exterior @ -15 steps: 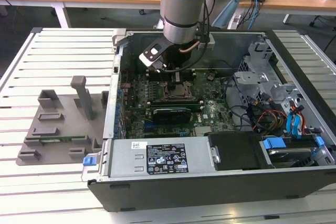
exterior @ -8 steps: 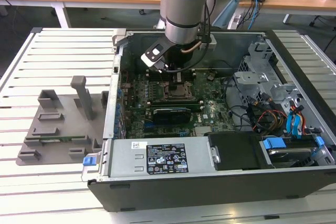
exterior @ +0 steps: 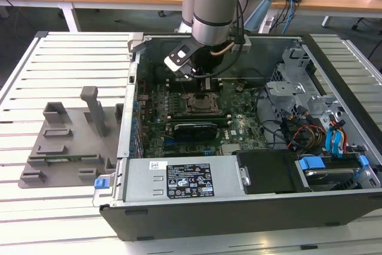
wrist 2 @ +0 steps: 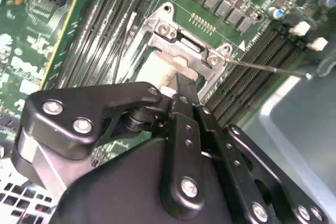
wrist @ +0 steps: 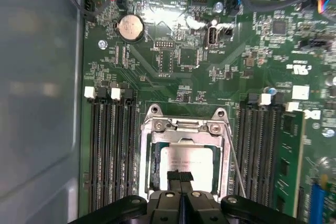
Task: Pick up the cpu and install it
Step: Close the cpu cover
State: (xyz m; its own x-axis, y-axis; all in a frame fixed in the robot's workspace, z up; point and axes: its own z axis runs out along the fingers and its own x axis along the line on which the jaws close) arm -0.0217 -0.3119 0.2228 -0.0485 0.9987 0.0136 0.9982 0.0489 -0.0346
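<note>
Black gripper (wrist: 180, 178), closed on nothing, seemingly touches the flat silver cpu (wrist: 186, 158) inside its metal frame (wrist: 145, 153).

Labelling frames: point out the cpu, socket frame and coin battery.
cpu (wrist: 189, 158), first wrist view, its silver top.
socket frame (wrist: 184, 126), first wrist view, its hinge bar.
coin battery (wrist: 130, 27), first wrist view, its centre.

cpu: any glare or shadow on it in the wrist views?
First wrist view: cpu lid reflects pale and even, with the hand blocking one edge; the coin cell looks duller. Second wrist view: cpu blows out nearly white next to the metal bracket, with the hand dark in front.
</note>
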